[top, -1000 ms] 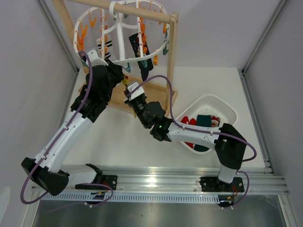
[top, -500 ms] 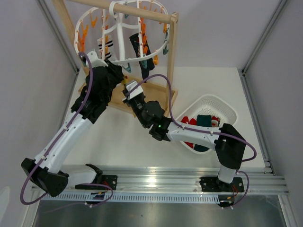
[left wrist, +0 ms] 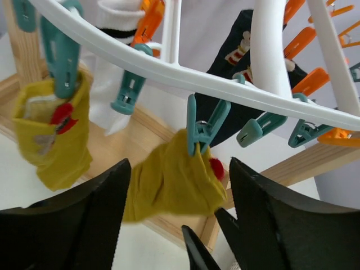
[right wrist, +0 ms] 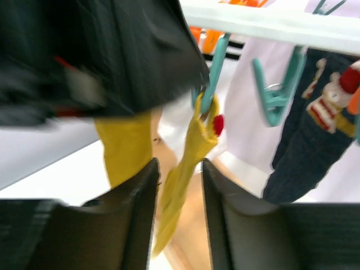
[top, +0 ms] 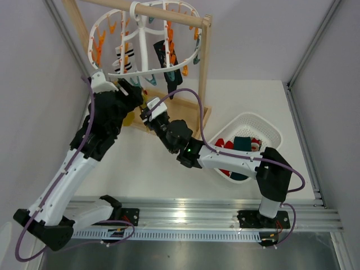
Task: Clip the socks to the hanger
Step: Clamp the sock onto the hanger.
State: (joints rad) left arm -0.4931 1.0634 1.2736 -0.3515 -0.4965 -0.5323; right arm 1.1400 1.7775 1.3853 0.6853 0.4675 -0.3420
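Observation:
A yellow sock (left wrist: 169,185) hangs from a teal peg (left wrist: 202,126) on the white hanger (left wrist: 169,70). My left gripper (left wrist: 179,188) is open, one finger on each side of this sock and just below the peg. In the right wrist view the same yellow sock (right wrist: 188,157) dangles loose between the fingers of my open right gripper (right wrist: 180,169). A second yellow sock (left wrist: 53,135) is pegged further left. On the hanger (top: 140,39) a white black-striped sock (left wrist: 112,98) and a navy sock (left wrist: 242,84) also hang. From above, the left gripper (top: 134,93) and right gripper (top: 145,109) sit under the hanger's front.
The hanger hangs from a light wooden rack (top: 205,62) whose base frame (top: 188,109) lies on the table. A white perforated basket (top: 264,126) at the right holds red and teal socks (top: 243,143). Grey walls close in on both sides.
Both grippers have opened and let go of the yellow sock, which now hangs from the teal peg. The left arm has pulled back to the left.

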